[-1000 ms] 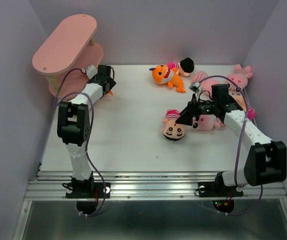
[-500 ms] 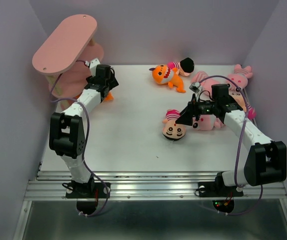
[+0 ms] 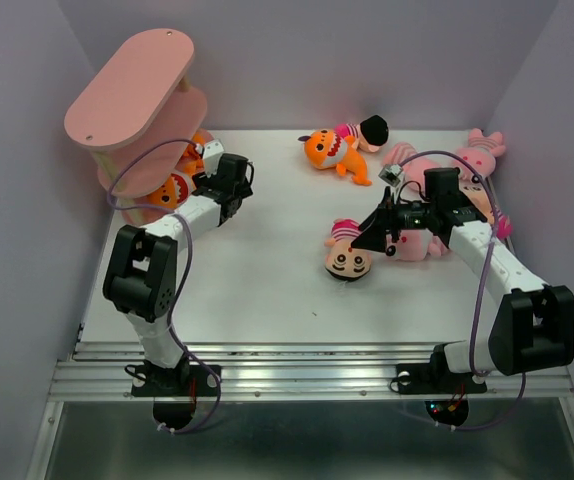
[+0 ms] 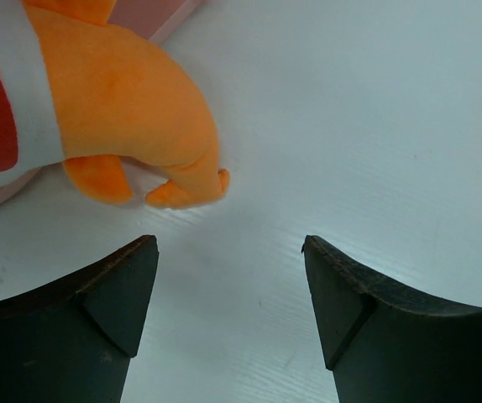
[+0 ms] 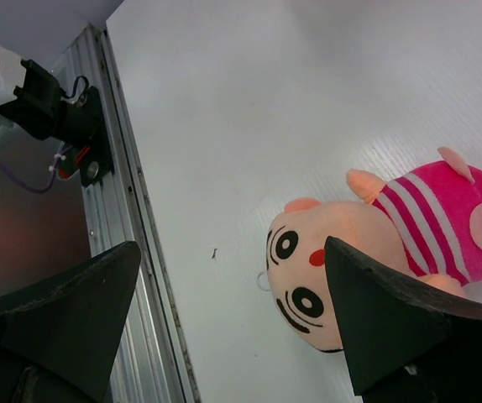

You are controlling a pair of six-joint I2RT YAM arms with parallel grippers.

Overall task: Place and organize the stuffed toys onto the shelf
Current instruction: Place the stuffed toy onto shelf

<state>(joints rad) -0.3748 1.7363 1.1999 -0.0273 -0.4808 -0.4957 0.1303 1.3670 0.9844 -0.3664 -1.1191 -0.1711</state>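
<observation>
The pink shelf (image 3: 127, 88) stands at the back left. An orange toothy toy (image 3: 172, 188) lies on one of its lower boards, and more orange (image 3: 197, 146) shows on the board above. My left gripper (image 3: 225, 185) is open just right of the shelf. In the left wrist view its empty fingers (image 4: 228, 242) stand over bare table, short of the orange toy's tail (image 4: 132, 101). My right gripper (image 3: 377, 235) is open over a peach-faced doll (image 3: 347, 260). In the right wrist view that doll (image 5: 367, 269) lies well below the right finger, and the gripper (image 5: 231, 248) holds nothing.
Another orange toy (image 3: 329, 148) and a black-haired doll (image 3: 367, 130) lie at the back middle. Light pink striped animals (image 3: 477, 150) are piled at the back right, partly under my right arm. Purple walls close in three sides. A metal rail (image 3: 307, 365) runs along the near edge.
My left gripper has drawn back from the shelf, to the right and nearer, leaving the orange toy on the lower board. The right arm has stayed put.
</observation>
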